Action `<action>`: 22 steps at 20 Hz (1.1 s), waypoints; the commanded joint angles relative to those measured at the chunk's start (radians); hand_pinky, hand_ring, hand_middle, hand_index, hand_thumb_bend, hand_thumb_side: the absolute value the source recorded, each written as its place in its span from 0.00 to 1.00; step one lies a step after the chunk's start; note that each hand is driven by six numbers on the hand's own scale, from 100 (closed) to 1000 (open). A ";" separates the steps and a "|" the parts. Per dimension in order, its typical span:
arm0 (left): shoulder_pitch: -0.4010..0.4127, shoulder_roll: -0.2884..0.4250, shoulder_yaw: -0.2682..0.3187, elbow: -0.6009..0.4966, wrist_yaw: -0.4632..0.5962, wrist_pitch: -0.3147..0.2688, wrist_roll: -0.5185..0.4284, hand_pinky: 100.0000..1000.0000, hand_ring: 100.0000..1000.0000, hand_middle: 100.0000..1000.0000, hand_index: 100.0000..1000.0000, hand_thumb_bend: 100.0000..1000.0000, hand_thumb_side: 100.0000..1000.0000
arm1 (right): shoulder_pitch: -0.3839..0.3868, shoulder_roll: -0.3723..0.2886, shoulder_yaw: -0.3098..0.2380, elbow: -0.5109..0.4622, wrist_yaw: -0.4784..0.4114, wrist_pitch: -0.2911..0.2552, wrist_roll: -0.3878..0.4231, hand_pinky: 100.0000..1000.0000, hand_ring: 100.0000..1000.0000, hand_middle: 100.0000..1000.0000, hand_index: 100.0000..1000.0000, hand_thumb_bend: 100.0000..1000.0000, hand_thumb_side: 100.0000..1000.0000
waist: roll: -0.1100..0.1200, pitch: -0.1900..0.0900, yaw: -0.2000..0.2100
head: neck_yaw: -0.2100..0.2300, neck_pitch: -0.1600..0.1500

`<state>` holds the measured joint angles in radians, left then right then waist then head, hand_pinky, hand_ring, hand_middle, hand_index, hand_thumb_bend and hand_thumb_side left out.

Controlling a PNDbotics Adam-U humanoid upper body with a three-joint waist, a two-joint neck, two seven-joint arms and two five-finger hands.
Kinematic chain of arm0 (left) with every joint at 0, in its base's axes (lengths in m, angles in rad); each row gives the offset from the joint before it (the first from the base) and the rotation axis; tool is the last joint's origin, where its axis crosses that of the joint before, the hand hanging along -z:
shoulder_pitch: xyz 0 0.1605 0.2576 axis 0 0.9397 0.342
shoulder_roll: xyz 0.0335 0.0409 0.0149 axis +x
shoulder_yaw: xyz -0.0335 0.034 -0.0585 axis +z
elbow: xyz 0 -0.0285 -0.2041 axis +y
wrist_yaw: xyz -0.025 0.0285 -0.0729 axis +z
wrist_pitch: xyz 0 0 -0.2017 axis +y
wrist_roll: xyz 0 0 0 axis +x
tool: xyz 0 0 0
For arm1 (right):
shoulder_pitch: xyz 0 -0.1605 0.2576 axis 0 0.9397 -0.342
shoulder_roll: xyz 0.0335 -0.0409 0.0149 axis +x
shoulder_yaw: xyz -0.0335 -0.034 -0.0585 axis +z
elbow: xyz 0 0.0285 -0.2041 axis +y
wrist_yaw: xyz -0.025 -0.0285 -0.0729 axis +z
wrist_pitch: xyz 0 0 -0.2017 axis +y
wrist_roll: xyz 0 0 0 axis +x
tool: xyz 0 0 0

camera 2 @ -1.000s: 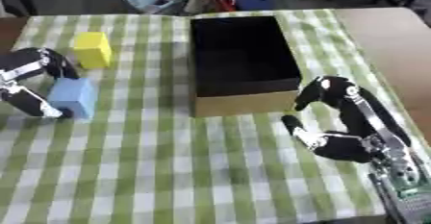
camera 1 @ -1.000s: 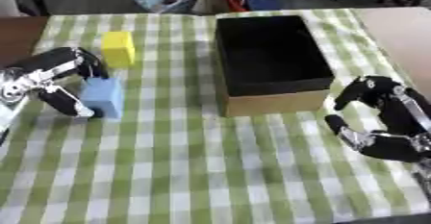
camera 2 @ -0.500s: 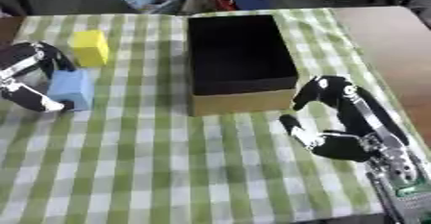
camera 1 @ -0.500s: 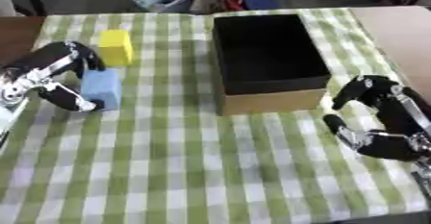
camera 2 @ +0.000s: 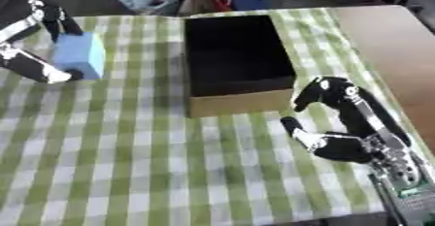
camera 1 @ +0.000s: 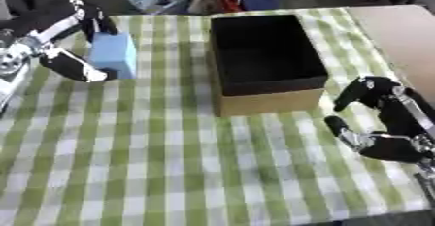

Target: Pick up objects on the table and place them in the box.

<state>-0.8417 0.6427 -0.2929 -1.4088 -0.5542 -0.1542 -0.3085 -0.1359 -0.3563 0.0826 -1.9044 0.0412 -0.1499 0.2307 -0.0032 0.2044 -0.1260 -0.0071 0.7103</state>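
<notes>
Left hand (camera 1: 64, 50), upper left of frame, pinches light-blue rigid cube-shaped block (camera 1: 113, 54) between fingers and thumb on opposite flat faces, left of open black-lined cardboard box (camera 1: 265, 64); block probably light and stiff; right hand (camera 1: 387, 130) idle, curled, empty.
</notes>
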 commanded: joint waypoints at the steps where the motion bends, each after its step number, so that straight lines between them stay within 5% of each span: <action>1: -0.062 -0.020 -0.006 0.012 -0.001 -0.011 -0.008 0.56 0.42 0.38 0.53 0.47 0.00 | -0.016 -0.021 0.010 -0.007 -0.013 -0.003 0.016 0.64 0.49 0.46 0.52 0.28 0.00 | 0.001 -0.017 -0.013 | 0.008 -0.011; 14: -0.219 -0.210 -0.047 0.170 -0.096 -0.129 0.011 0.58 0.43 0.40 0.55 0.51 0.00 | -0.083 -0.022 0.094 -0.011 -0.054 -0.002 0.109 0.63 0.49 0.46 0.52 0.29 0.00 | 0.031 0.005 -0.130 | 0.064 -0.059; 16: -0.220 -0.229 -0.059 0.176 -0.099 -0.146 0.001 0.58 0.44 0.41 0.57 0.58 0.00 | -0.088 -0.022 0.102 -0.011 -0.056 -0.001 0.120 0.63 0.49 0.46 0.52 0.29 0.00 | 0.034 0.009 -0.141 | 0.065 -0.061; 22: -0.204 -0.249 -0.092 0.153 -0.077 -0.201 -0.038 0.61 0.51 0.50 0.70 0.88 0.25 | -0.095 -0.018 0.107 -0.010 -0.059 0.000 0.129 0.63 0.49 0.46 0.52 0.29 0.00 | 0.036 0.014 -0.144 | 0.059 -0.061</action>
<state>-1.0288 0.3855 -0.3844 -1.2329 -0.6389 -0.3425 -0.3408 -0.2201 -0.3573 0.1918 -1.9042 -0.0106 -0.1470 0.3550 0.0363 0.2334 -0.2693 0.0536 0.6579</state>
